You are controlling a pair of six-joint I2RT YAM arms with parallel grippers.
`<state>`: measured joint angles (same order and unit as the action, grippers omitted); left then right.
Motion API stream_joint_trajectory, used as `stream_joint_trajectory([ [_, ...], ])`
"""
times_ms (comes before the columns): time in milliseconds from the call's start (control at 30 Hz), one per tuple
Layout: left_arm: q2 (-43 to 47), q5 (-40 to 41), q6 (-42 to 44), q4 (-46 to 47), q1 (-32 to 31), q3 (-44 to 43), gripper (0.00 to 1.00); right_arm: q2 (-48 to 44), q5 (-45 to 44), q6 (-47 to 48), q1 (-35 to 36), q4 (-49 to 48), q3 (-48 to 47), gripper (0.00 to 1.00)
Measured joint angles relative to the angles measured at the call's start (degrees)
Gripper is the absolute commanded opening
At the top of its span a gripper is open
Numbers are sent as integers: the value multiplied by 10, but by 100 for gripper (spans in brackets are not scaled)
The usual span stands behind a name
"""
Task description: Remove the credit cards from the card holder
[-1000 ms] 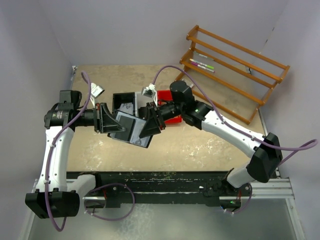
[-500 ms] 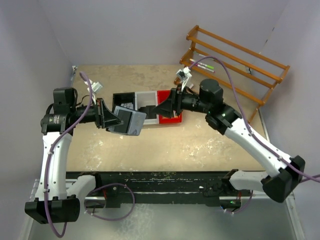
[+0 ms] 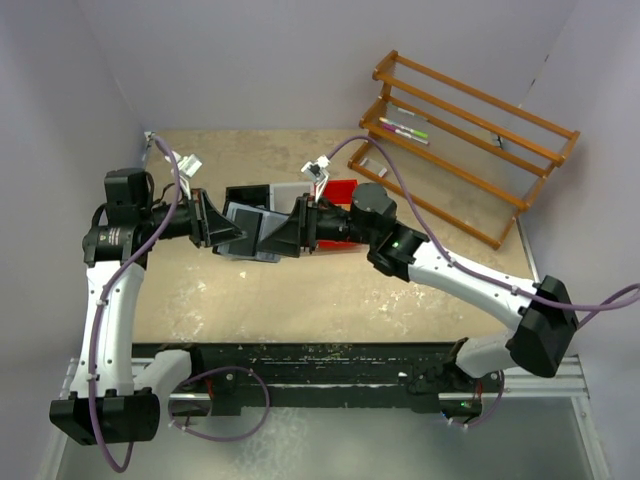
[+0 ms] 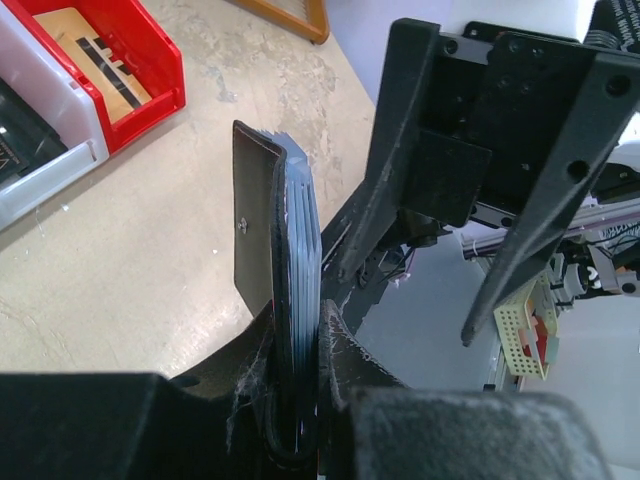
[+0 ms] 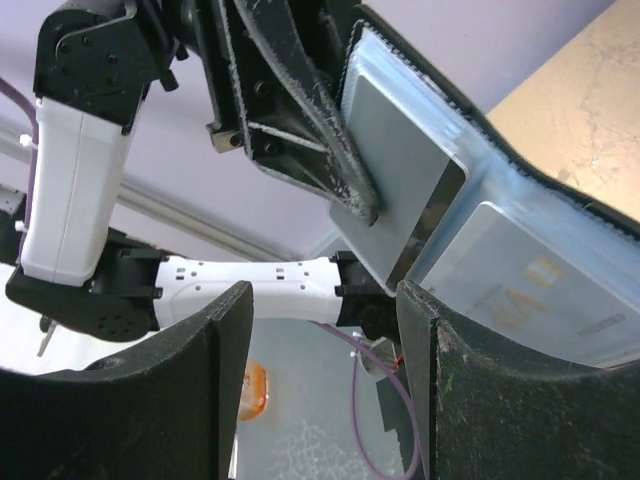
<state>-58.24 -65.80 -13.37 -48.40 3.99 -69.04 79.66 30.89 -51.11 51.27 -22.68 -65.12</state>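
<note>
In the overhead view, near the middle of the frame, the left gripper holds the card holder above the table. The right gripper faces it from the right, its tips over the holder's right half. Directly behind them lie the joined black, white and red trays, and a wooden rack stands at the upper right. In the left wrist view the holder stands edge-on in the lower centre. The left fingers are closed on its lower end, and a stack of grey-blue credit cards is tucked against its black cover. The black frame of the right gripper fills the upper right, and the red tray sits in the upper left corner. In the right wrist view the right fingers stand apart along the bottom edge with nothing between them. Beyond them, at the upper right, the holder lies open with cards visible in its clear sleeves, and one left finger is pressed on it.
</note>
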Motion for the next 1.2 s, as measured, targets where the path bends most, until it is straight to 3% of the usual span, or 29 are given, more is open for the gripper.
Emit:
stream_joint_trajectory([
  [333, 1, -2, -12, 9, 0, 0, 0, 15, -23, -32, 7, -50, 0, 56],
  [833, 2, -45, -42, 44, 1, 3, 0, 21, -44, -46, 12, -50, 32, 47],
  [1033, 4, -69, -62, 64, 3, 13, 6, 37, -24, -73, 12, -94, 32, 32],
  [1200, 9, -73, -66, 75, 10, 13, 12, 66, 3, -105, -1, -140, 32, 7],
])
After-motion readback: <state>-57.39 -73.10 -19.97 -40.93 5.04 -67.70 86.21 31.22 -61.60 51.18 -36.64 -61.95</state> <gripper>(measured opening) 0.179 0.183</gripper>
